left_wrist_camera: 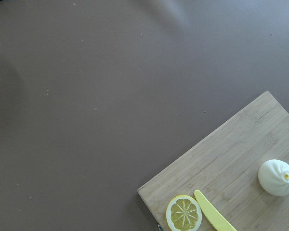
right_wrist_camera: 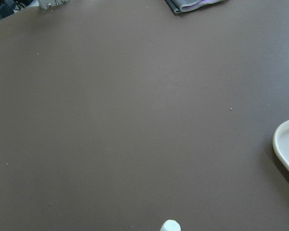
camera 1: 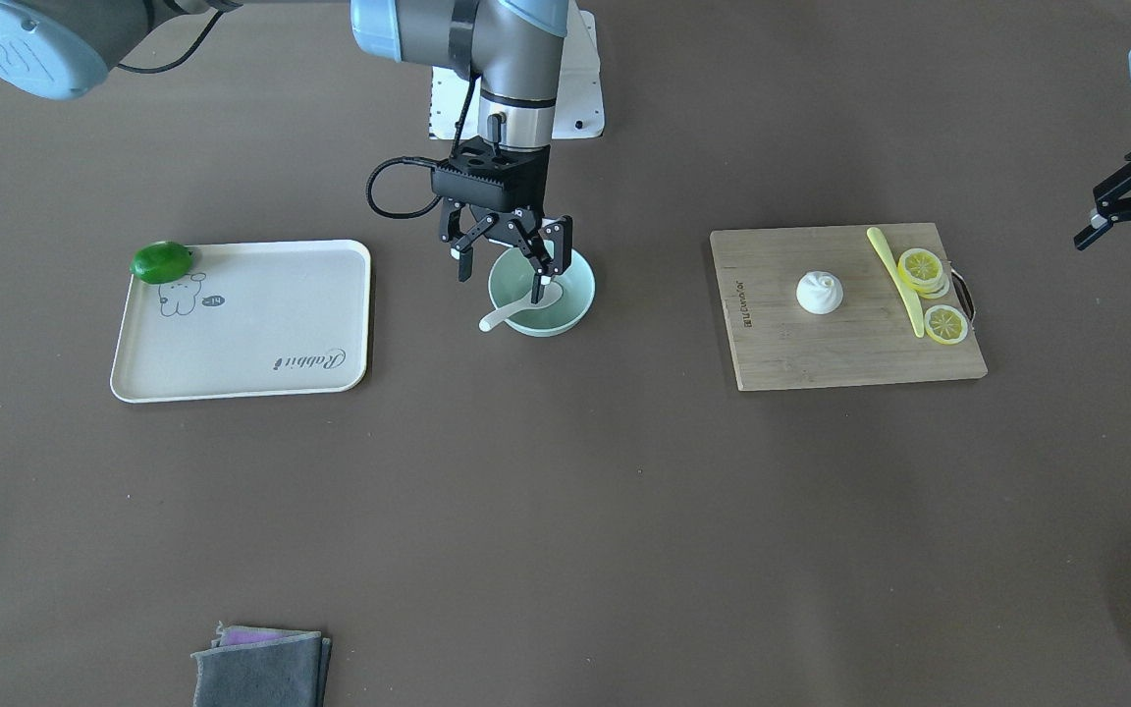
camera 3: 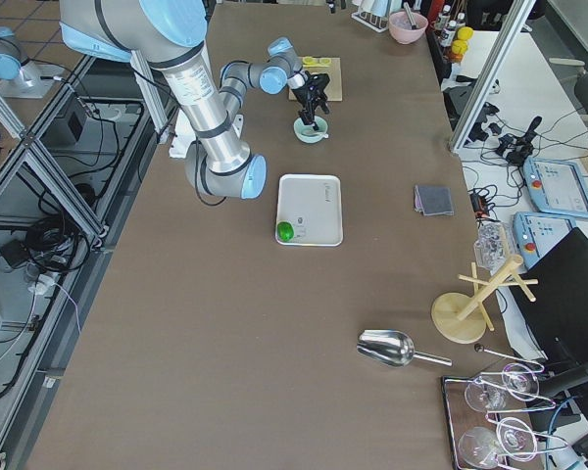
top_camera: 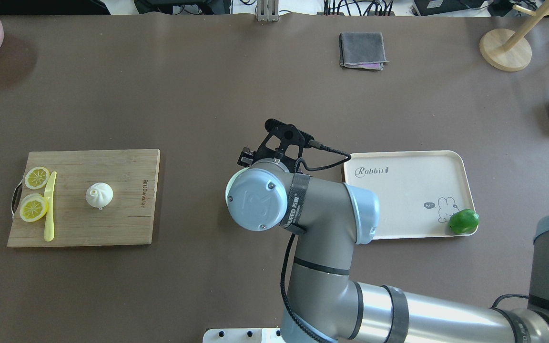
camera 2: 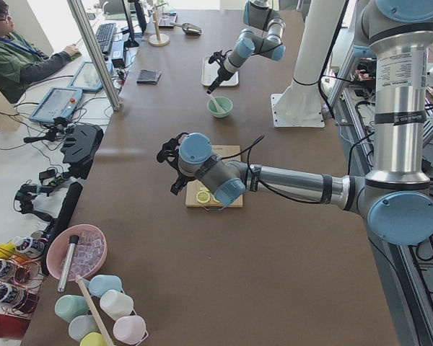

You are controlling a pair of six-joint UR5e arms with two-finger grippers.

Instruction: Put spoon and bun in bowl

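The pale mint-green bowl (camera 1: pixel 565 304) stands at the table's middle. The white spoon (camera 1: pixel 511 312) lies in it, scoop inside and handle over the rim; its tip shows in the right wrist view (right_wrist_camera: pixel 170 225). My right gripper (camera 1: pixel 502 280) hangs open just over the bowl, one fingertip (camera 1: pixel 538 292) close by the scoop. In the overhead view my right arm hides the bowl. The white pleated bun (camera 1: pixel 820 292) sits on the wooden cutting board (camera 1: pixel 801 358), also in the left wrist view (left_wrist_camera: pixel 277 177). My left gripper (camera 1: pixel 1125 260) is open and empty, beyond the board's outer end.
A yellow knife (camera 1: pixel 897 280) and lemon slices (camera 1: pixel 922 267) lie on the board beside the bun. A cream tray (camera 1: pixel 242 334) with a green lime (camera 1: pixel 162 261) lies on the bowl's other side. A grey cloth (camera 1: pixel 261 668) lies near the far edge.
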